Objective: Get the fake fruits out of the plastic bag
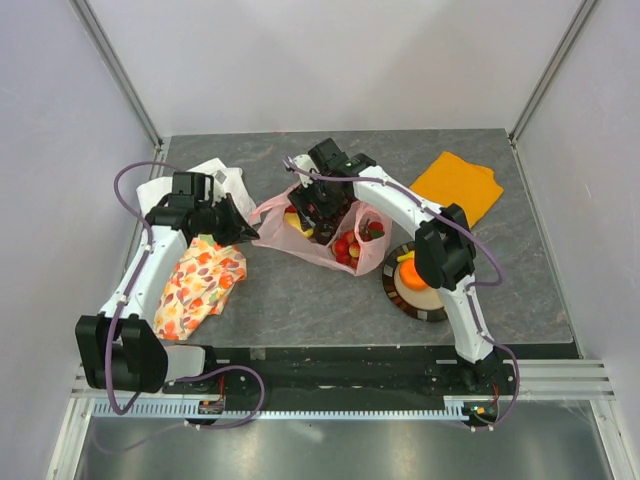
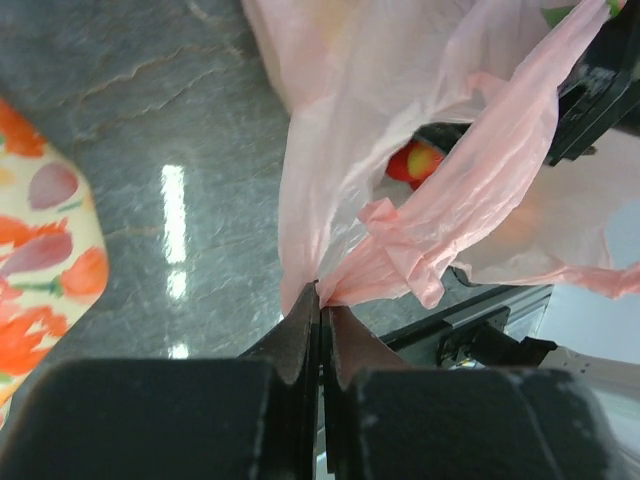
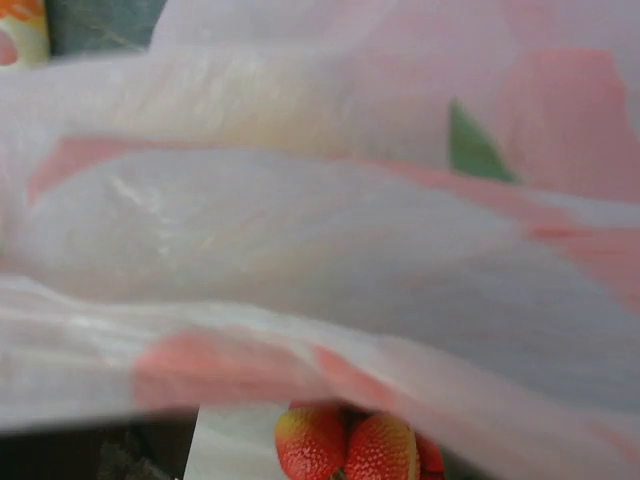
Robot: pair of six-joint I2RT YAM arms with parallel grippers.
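Note:
The pink plastic bag [image 1: 275, 232] lies mid-table, its mouth held open. My left gripper [image 1: 241, 226] is shut on a fold of the bag's left edge; in the left wrist view [image 2: 322, 300] the pink film [image 2: 400, 240] is pinched between the closed fingertips. My right gripper [image 1: 316, 208] reaches down into the bag's mouth, its fingers hidden by the film. The red berry cluster [image 1: 350, 246] and a yellow fruit [image 1: 293, 221] lie inside the bag. The right wrist view shows blurred film [image 3: 320, 250] and red berries [image 3: 345, 450] at the bottom edge. An orange fruit [image 1: 408, 268] sits outside the bag.
The orange fruit rests in a round brown-rimmed dish [image 1: 432, 313] right of the bag. A floral cloth [image 1: 198, 285] lies under the left arm, a white cloth [image 1: 232, 180] behind it, an orange cloth [image 1: 458, 185] at the back right.

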